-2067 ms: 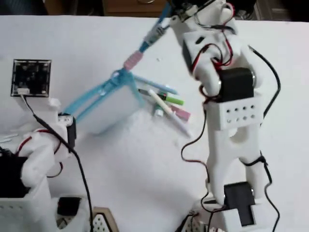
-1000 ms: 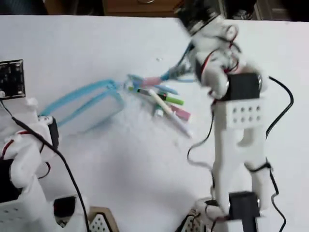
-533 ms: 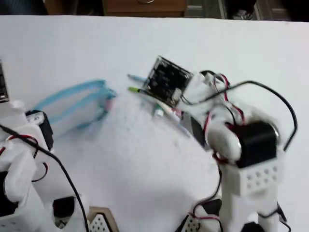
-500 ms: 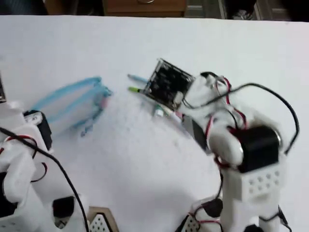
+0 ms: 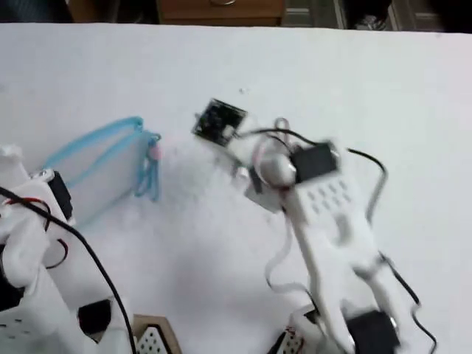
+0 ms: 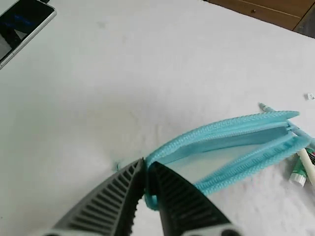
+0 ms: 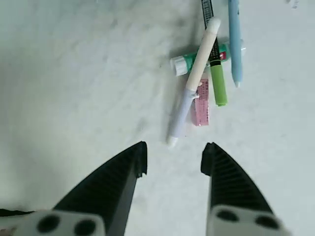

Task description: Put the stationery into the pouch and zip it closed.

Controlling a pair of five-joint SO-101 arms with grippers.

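While the left gripper (image 6: 146, 169) clamps the pouch (image 6: 231, 142) at its zip end, likely steadying the open mouth, pouch sits at table's (image 5: 184, 273) 9 o'clock. Pens (image 7: 199, 64) lie loose at its 3 o'clock; right gripper (image 7: 171, 153) hangs above them, jaws spread.

Pouch (image 5: 99, 166) left, stationery (image 7: 202, 59) right
Both lie on the surface (image 5: 369, 81), apart; the stationery sits just before the right tool (image 7: 174, 147).

Bright, even light floods the white table (image 5: 110, 66), washing it almost flat. Shadows stay soft and faint: a pale one beside the pens (image 7: 196, 73), another under the pouch (image 6: 221, 135).
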